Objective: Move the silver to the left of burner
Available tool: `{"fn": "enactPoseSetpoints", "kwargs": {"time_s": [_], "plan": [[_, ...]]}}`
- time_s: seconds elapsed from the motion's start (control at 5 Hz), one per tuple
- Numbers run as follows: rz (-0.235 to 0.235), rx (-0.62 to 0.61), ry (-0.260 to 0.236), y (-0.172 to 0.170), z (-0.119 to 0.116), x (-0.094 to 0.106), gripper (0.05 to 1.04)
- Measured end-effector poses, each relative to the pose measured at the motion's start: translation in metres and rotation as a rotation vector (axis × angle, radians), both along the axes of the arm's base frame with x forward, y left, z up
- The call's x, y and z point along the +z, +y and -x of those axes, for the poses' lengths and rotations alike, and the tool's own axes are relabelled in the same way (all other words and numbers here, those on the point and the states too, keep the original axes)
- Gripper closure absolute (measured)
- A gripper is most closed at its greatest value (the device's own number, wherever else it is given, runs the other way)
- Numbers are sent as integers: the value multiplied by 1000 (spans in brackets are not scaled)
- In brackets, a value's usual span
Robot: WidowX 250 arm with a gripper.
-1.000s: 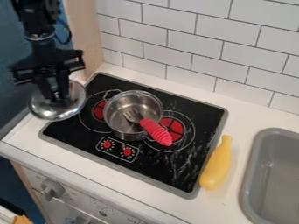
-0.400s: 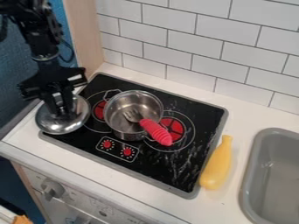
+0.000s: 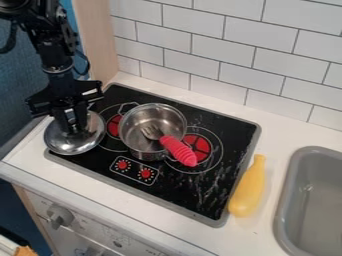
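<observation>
Over the stove's left edge, my gripper (image 3: 75,129) is shut on the top of the silver lid (image 3: 61,143). The lid hangs or rests across the cooktop's left rim and the white counter; whether it touches them I cannot tell. To its right, a silver pot (image 3: 137,146) stands between the left burner (image 3: 114,126) and the right burner (image 3: 198,145), with a fork inside whose red handle (image 3: 178,151) leans over the pot's rim.
The black cooktop (image 3: 200,192) has two red knobs at its front. A yellow toy squash (image 3: 248,192) lies along its right side, and a grey sink (image 3: 289,200) is farther right. White tiles (image 3: 220,52) rise behind, beside a wooden panel (image 3: 97,40).
My gripper and the silver lid have moved together down and to the right, from farther out at the left to the cooktop's edge. The pot, fork and squash have kept their places.
</observation>
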State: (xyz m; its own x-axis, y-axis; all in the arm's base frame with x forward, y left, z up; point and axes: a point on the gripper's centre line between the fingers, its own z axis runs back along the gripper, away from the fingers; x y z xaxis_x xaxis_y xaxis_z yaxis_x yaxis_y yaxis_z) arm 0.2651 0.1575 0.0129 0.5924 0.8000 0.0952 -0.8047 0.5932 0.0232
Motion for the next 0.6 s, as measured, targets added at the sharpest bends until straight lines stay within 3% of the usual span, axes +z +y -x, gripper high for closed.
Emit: {"fn": "enactPoseSetpoints", "kwargs": {"time_s": [0.2, 0.6], "plan": [[7, -5, 9, 0, 1, -2, 736], [19, 1, -3, -3, 0, 2, 145]]}}
